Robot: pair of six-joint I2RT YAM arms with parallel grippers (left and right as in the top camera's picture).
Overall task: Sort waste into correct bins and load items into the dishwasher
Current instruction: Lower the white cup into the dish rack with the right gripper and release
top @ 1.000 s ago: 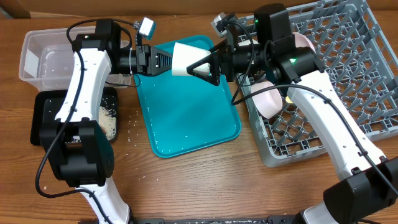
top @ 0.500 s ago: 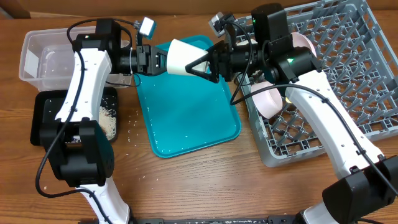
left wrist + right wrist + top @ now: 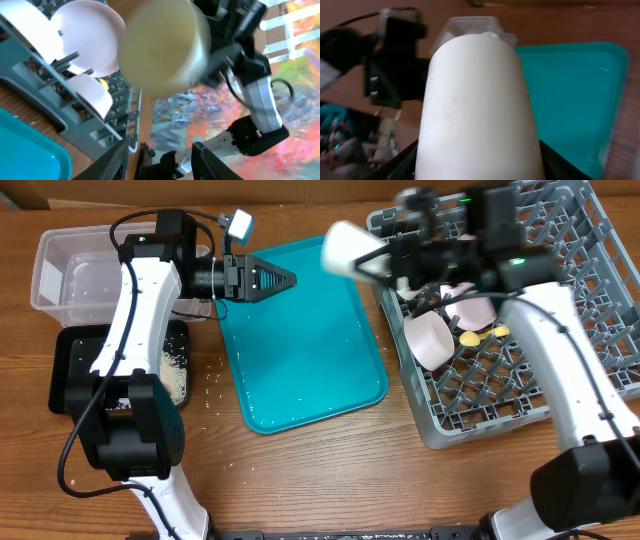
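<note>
My right gripper (image 3: 378, 258) is shut on the small white cup (image 3: 345, 248), which hangs in the air at the left edge of the grey dish rack (image 3: 560, 300). The cup (image 3: 477, 100) fills the right wrist view between the black fingers (image 3: 402, 162). Left of it, my left gripper (image 3: 283, 280) stands open and empty over the teal tray's far end, apart from the cup (image 3: 162, 45). In the rack stand a white bowl (image 3: 430, 340), a second white dish (image 3: 472, 310) and the yellow spoon (image 3: 470, 337). No wrapper, food lump or sausage stick is in view.
The teal tray (image 3: 300, 350) lies bare in the middle of the wooden table. At the far left stands the clear tub (image 3: 75, 275), with the black tray (image 3: 70, 370) in front of it holding rice grains (image 3: 175, 375). A few grains lie beside the teal tray.
The cup went from my left gripper to my right one. The right arm has pulled it to the right toward the rack; the left gripper stayed in place, now empty.
</note>
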